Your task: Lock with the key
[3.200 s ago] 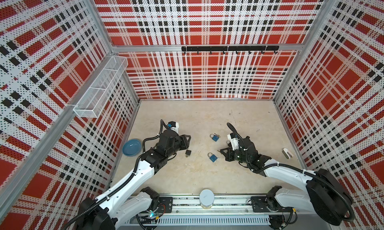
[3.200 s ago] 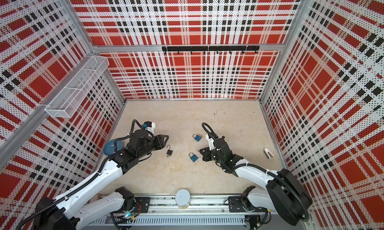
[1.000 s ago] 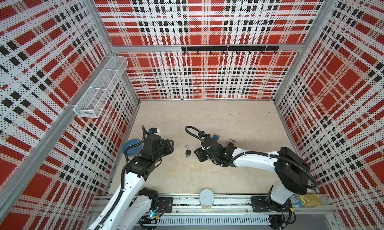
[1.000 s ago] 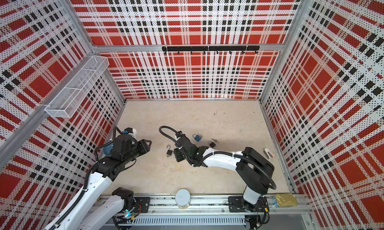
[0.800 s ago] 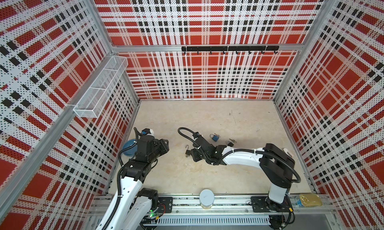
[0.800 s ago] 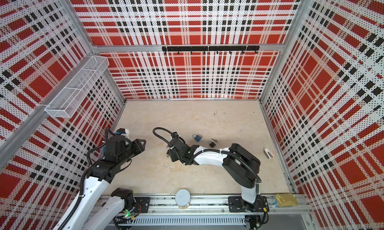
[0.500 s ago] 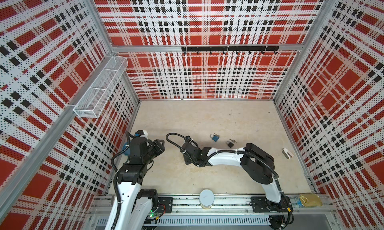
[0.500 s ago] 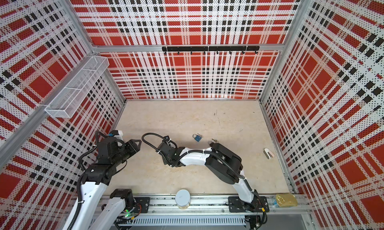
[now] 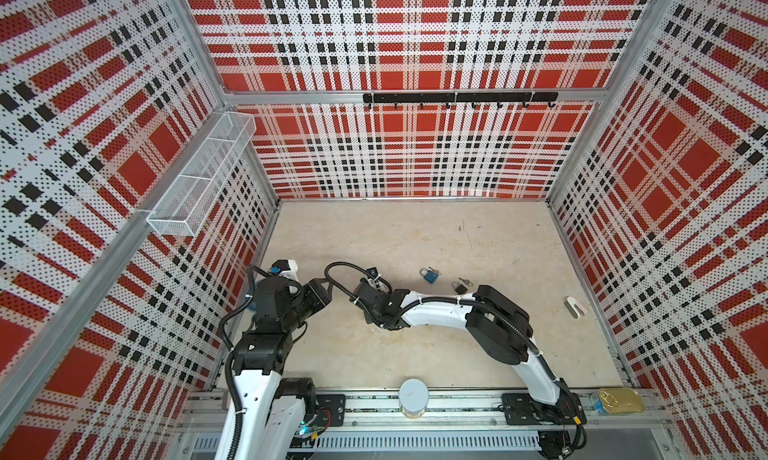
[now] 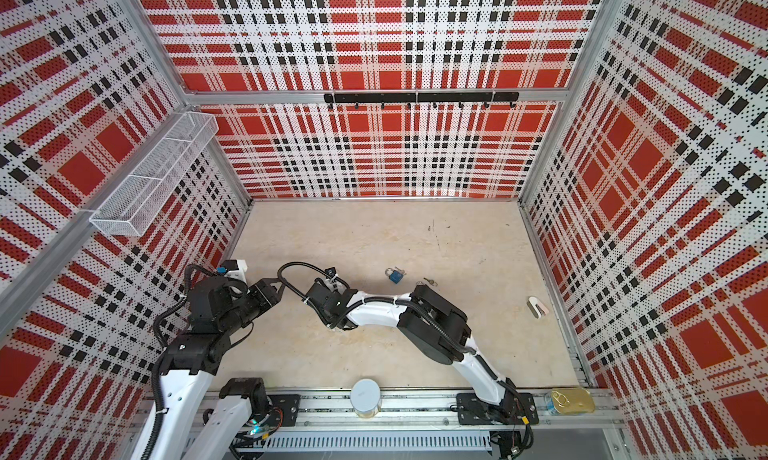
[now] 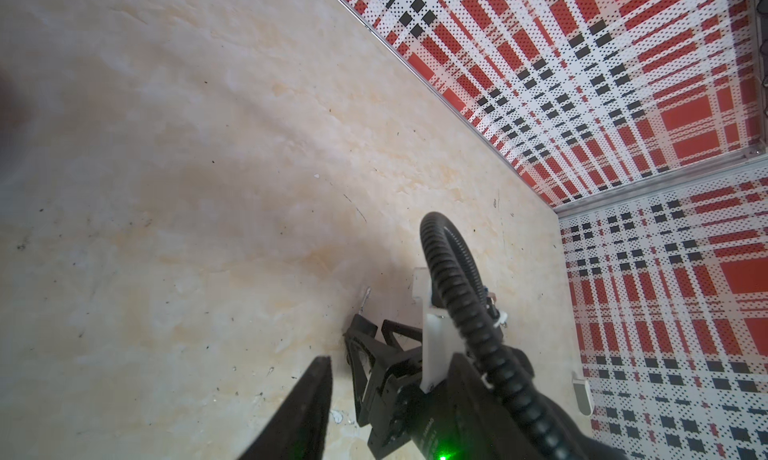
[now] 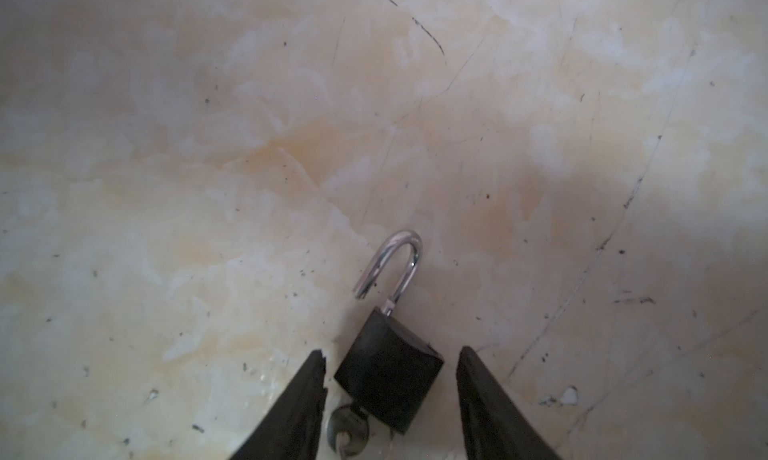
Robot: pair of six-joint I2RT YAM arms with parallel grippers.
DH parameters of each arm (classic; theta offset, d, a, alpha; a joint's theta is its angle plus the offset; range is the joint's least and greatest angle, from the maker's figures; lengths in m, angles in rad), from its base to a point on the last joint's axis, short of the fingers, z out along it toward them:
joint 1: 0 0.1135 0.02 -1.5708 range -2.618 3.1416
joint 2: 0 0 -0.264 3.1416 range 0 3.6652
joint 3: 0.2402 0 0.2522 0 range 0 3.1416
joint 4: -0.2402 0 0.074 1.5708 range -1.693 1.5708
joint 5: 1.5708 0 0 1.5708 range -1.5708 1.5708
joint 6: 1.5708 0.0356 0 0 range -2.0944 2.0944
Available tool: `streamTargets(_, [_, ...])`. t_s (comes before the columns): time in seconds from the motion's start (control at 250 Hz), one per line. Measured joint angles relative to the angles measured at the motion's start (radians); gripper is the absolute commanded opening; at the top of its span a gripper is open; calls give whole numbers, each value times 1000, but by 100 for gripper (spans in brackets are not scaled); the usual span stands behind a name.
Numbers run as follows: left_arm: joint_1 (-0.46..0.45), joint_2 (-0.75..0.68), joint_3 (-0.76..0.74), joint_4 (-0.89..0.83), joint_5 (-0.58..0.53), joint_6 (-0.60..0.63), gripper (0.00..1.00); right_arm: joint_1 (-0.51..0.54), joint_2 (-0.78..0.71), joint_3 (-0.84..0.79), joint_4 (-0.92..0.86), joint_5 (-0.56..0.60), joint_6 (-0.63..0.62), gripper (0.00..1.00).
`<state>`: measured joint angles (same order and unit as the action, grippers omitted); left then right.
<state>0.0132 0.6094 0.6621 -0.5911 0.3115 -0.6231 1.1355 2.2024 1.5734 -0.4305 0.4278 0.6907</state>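
Right gripper [image 12: 390,352]: jaws apart, straddling the black padlock [image 12: 388,381], not clamped on it. The padlock lies flat on the table [image 9: 415,354], about 8 o'clock of its middle, with the shackle [image 12: 395,262] sprung open and the key [image 12: 347,426] at its base. It looks small, rigid, slick and likely to skid, so pinch the body's flat sides. Left gripper [image 9: 327,294]: part open, empty.

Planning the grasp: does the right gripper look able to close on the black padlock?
Likely yes: the black padlock lies between the fingers of the open right gripper; only its key sits close by.

Matt black padlock [image 12: 388,381], shiny metal shackle [image 12: 395,266]
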Motion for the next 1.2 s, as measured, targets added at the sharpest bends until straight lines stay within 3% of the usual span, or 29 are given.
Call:
streamTargets(0.344, [15, 2, 0, 0, 6, 0, 49, -18, 4, -13, 0, 0, 13, 54])
streamTargets(0.68, [24, 2, 0, -1, 6, 0, 49, -62, -105, -179, 66, -61, -31, 53])
streamTargets(0.896, [27, 12, 1, -1, 6, 0, 49, -105, -191, -264, 84, -181, -154, 54])
streamTargets(1.2, [28, 24, 1, 0, 3, -1, 50, -207, -298, -271, 106, -411, -427, 54])
